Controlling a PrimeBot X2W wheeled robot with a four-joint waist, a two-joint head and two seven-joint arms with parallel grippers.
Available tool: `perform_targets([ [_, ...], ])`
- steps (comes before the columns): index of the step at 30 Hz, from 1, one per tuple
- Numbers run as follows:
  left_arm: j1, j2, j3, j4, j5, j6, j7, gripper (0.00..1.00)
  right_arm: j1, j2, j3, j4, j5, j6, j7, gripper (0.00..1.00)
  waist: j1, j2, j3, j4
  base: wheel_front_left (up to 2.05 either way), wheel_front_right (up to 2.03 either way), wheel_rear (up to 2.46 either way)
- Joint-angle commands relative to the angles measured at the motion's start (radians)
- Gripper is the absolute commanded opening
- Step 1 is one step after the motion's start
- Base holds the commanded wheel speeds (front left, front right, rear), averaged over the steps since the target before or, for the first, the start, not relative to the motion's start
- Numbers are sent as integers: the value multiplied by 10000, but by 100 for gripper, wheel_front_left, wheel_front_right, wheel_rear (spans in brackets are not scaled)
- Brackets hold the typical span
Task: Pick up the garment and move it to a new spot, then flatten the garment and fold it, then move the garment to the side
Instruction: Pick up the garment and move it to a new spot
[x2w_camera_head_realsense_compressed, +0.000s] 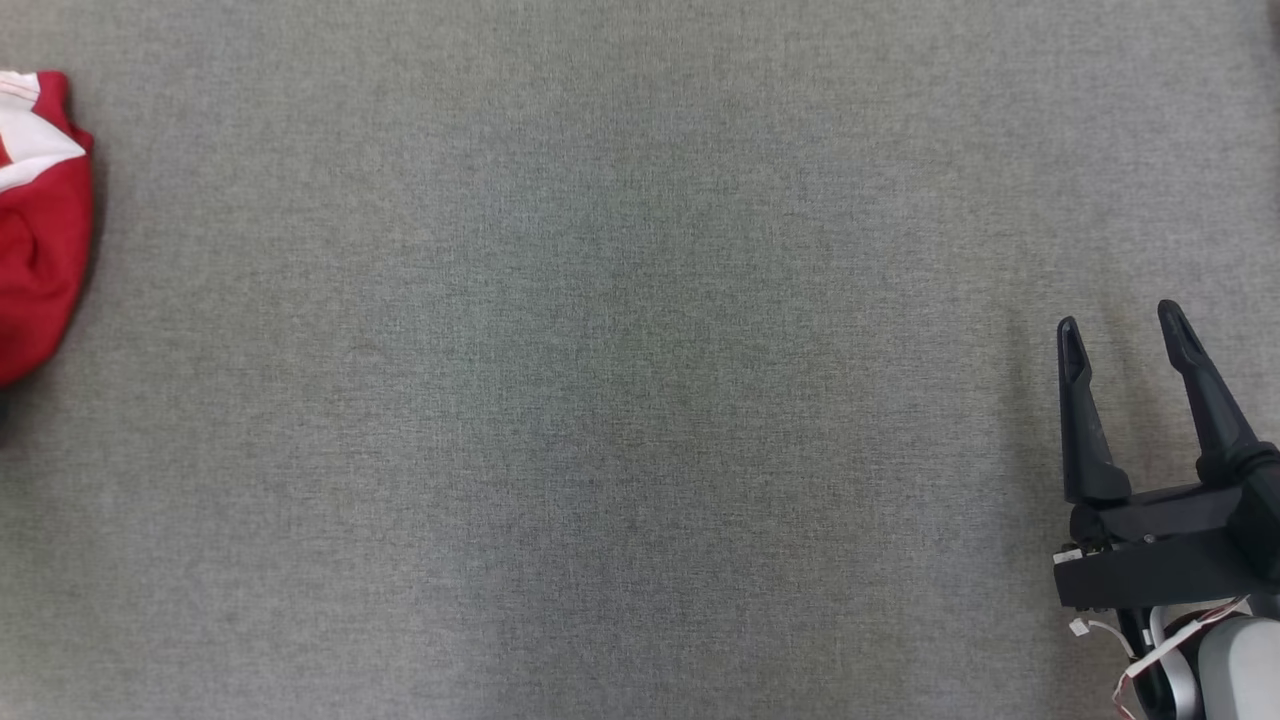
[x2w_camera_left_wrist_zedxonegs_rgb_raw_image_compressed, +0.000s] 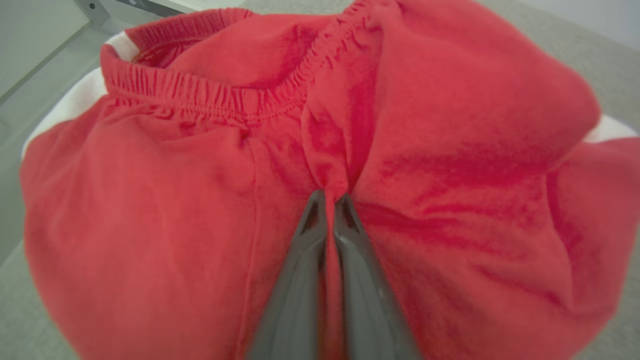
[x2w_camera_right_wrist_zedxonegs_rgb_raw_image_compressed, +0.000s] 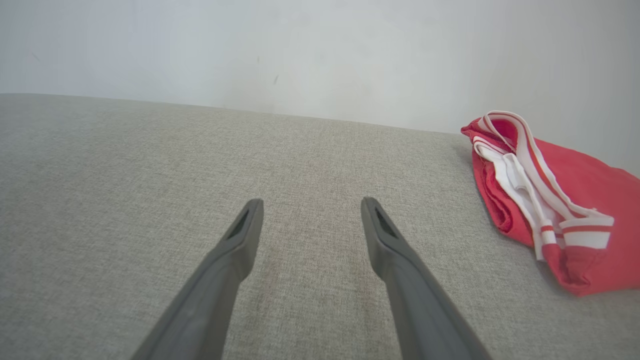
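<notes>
The garment (x2w_camera_head_realsense_compressed: 40, 220) is a bunched red piece with white stripes, lying at the far left edge of the grey surface in the head view. Up close, the garment (x2w_camera_left_wrist_zedxonegs_rgb_raw_image_compressed: 190, 210) shows an elastic waistband at the top, and my left gripper (x2w_camera_left_wrist_zedxonegs_rgb_raw_image_compressed: 330, 197) is shut on a pinched fold of its red cloth. In the right wrist view another red and white garment (x2w_camera_right_wrist_zedxonegs_rgb_raw_image_compressed: 575, 200) lies folded at the right. At the lower right of the head view my right gripper (x2w_camera_head_realsense_compressed: 1125, 325) stands open over bare cloth. That same right gripper (x2w_camera_right_wrist_zedxonegs_rgb_raw_image_compressed: 310, 212) holds nothing between its fingers.
The grey fabric surface (x2w_camera_head_realsense_compressed: 620, 400) stretches wide between the garment and the right gripper. A pale wall (x2w_camera_right_wrist_zedxonegs_rgb_raw_image_compressed: 300, 50) rises behind the surface's far edge. A white frame piece (x2w_camera_left_wrist_zedxonegs_rgb_raw_image_compressed: 115, 7) and floor show beyond the garment.
</notes>
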Motion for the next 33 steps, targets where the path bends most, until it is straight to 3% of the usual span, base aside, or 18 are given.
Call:
perform_targets([
  [1, -78, 116, -57, 226, 91, -28, -330, 0, 8, 75, 18, 70, -7, -27, -84, 100, 0, -1, -145, -6, 0, 0, 0],
  [9, -485, 481, -318, 192, 373, -36, -1744, 0, 74, 272, 125, 477, 139, -27, -310, 100, 0, -1, -826, 99, 0, 0, 0],
  [17, -1350, 637, -920, -849, 798, -36, -2609, 0, 35, 608, 318, 1232, 324, -27, -744, 100, 0, -1, -1694, 26, 0, 0, 0],
  [27, -2273, 301, -2085, -4207, 1024, -45, -1580, 0, 59, 1089, 435, 2133, 618, -27, -1336, 100, 0, -1, -2221, -1011, 0, 0, 0],
  [33, -2148, -372, -2953, -6686, 1020, -4, -394, 0, -69, 1295, 598, 2600, 831, -27, -1546, 100, 0, -1, -2211, -2137, 0, 0, 0],
])
